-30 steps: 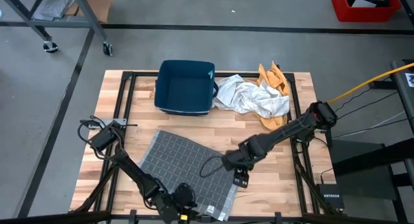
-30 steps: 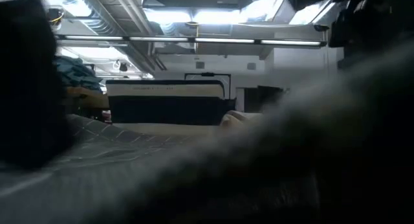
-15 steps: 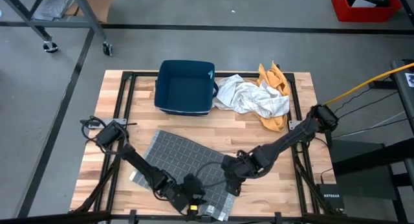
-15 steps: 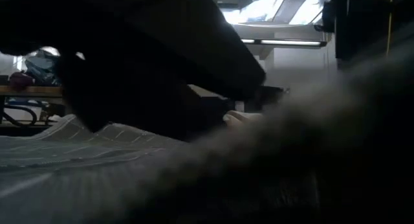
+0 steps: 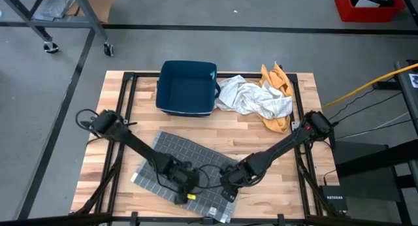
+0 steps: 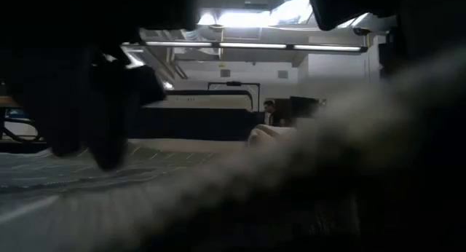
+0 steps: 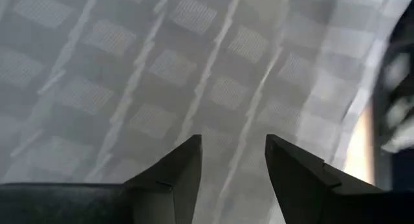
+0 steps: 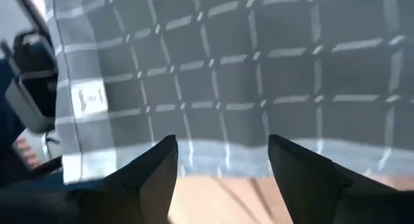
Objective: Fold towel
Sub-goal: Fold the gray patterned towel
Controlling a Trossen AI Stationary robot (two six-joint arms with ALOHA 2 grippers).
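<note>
Directly beneath both pincers, grey checked towel [image 5: 186,164] lies flat on the tabletop [image 5: 228,125]; left pincer [image 7: 231,160] and right pincer [image 8: 220,160] both parted, low over its near edge; step: reaching to grasp; next, judged: close on corners.

Matt checked cloth towel [image 5: 176,164] on planked wooden table [image 5: 261,138].
</note>
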